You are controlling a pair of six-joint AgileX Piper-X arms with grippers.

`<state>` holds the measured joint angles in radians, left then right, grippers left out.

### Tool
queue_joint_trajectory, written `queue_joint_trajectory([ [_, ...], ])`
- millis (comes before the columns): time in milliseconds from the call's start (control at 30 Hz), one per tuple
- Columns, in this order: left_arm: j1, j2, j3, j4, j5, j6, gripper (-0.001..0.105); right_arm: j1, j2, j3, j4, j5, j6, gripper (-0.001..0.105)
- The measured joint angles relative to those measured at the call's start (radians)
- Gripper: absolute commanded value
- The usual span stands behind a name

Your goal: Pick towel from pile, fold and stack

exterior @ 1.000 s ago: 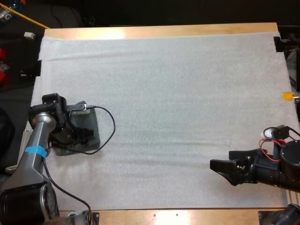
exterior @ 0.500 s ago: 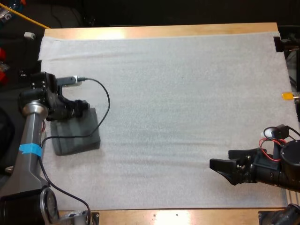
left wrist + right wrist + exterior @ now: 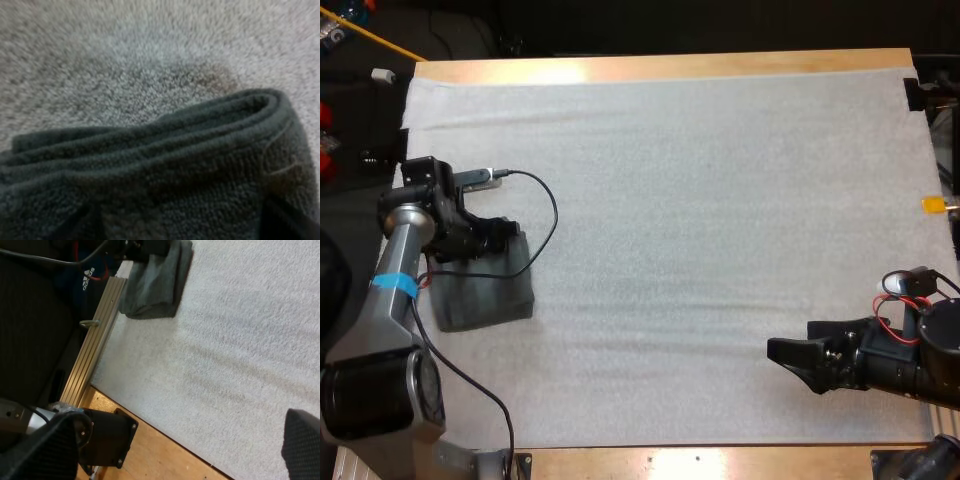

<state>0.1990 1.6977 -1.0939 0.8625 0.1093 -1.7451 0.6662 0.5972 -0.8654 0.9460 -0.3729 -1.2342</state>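
The folded towel point(image 3: 485, 295) lies at the left edge of the mat point(image 3: 720, 200). The left gripper point(image 3: 498, 236) sits at the towel's far edge; its grip state cannot be told. The right gripper point(image 3: 798, 366) hovers over the mat's near right area, its fingers spread wide and holding nothing. One marking is readable: a white adidas logo point(image 3: 86, 281) on dark fabric beyond the table point(image 3: 160, 450).

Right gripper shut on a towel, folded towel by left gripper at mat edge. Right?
No: the right gripper is open and empty, per the right wrist view. The folded towel does lie by the left gripper at the mat edge.
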Motion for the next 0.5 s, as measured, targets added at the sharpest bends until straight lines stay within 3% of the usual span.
queue_joint_trajectory([
  [167,0.0,0.01,0.0,-0.001,0.006,-0.005,0.062,0.0,0.0,0.0,0.0,0.0,0.0,0.081],
  [300,0.0,0.006,-0.015,0.025,0.067,-0.005,0.062,0.0,0.0,0.0,0.0,0.0,0.0,0.081],
  [500,0.0,-0.095,-0.027,0.057,0.09,-0.005,0.062,0.0,0.0,0.0,0.0,0.0,0.0,0.081],
])
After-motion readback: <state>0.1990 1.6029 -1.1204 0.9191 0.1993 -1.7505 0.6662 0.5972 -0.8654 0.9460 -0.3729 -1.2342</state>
